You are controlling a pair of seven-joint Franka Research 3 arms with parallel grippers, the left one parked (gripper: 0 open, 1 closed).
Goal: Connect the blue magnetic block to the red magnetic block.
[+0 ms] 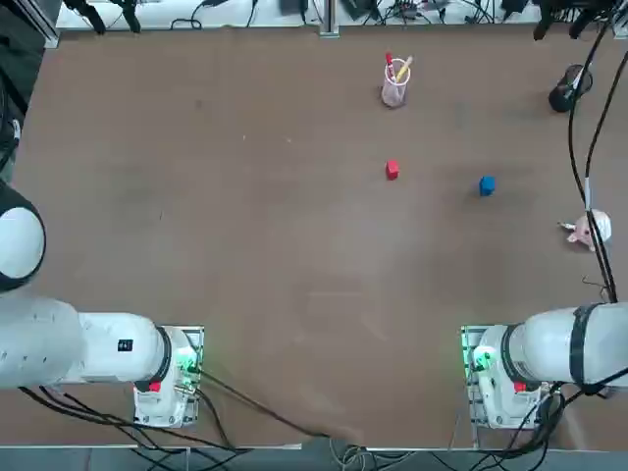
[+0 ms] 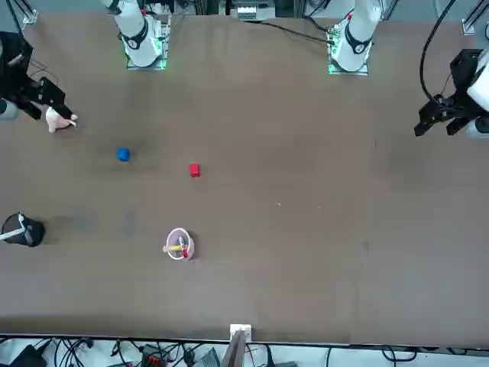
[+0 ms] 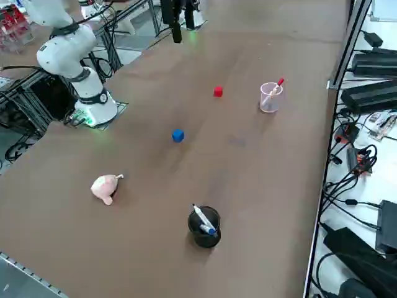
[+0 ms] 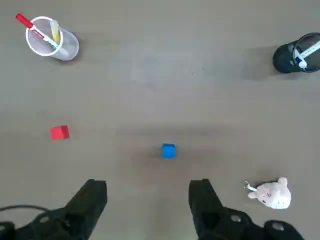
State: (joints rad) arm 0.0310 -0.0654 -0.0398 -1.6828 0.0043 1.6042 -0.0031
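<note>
The blue block (image 1: 487,184) and the red block (image 1: 392,170) lie apart on the brown worktop (image 1: 245,245), with a clear strip of bare surface between them. They are far enough apart that, by judgement, their magnets do not pull them together, so one must be carried or pushed to the other. In the overhead view the blue block is to the right of the red one and a touch nearer the robot, on the working arm's side, which makes it the natural one to fetch.

The other things stand clear of that gap. A clear cup (image 1: 394,86) with a red pen and a yellow one stands farther away than the red block. A dark pen holder (image 1: 566,93) sits toward the far right edge, and a pink plush toy (image 1: 587,231) lies near the right edge.

The right gripper (image 4: 148,192) hangs above the worktop, back from the blue block (image 4: 168,151) and roughly lined up with it in the wrist view. Its jaws are spread wide, much wider than the block, and hold and touch nothing. How high they are above the surface is hard to judge from this angle. The red block (image 4: 59,132) lies well off to one side.
</note>
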